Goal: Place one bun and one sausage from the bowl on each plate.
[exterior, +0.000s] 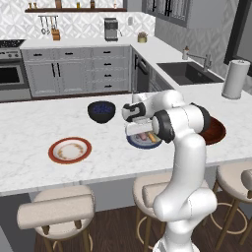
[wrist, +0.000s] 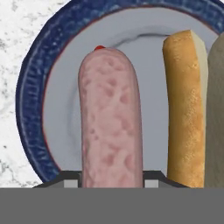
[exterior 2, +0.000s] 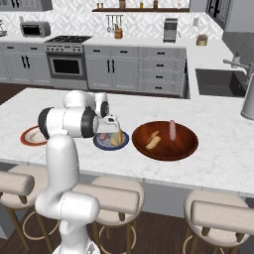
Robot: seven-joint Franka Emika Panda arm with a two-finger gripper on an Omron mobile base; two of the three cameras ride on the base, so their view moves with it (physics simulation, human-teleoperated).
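Close under the hand camera, a pink sausage (wrist: 111, 118) runs between my fingertips (wrist: 72, 180), which hug its sides. My gripper (wrist: 113, 179) is shut on it just over the slate-blue plate (wrist: 31, 96). A golden bun (wrist: 186, 105) lies on that plate beside the sausage. From the base, the gripper (exterior 2: 106, 131) hangs low over the blue plate (exterior 2: 110, 145). The reddish-brown bowl (exterior 2: 184, 145) to its right holds one bun (exterior 2: 153, 140) and one sausage (exterior 2: 172, 130). The white, orange-rimmed plate (exterior: 70, 150) lies to the left with nothing on it.
A dark blue-black bowl (exterior: 101, 110) stands behind the plates on the marble island. A paper towel roll (exterior: 235, 78) stands at the far right near the sink (exterior: 189, 72). Stools (exterior: 56, 209) line the island's near edge.
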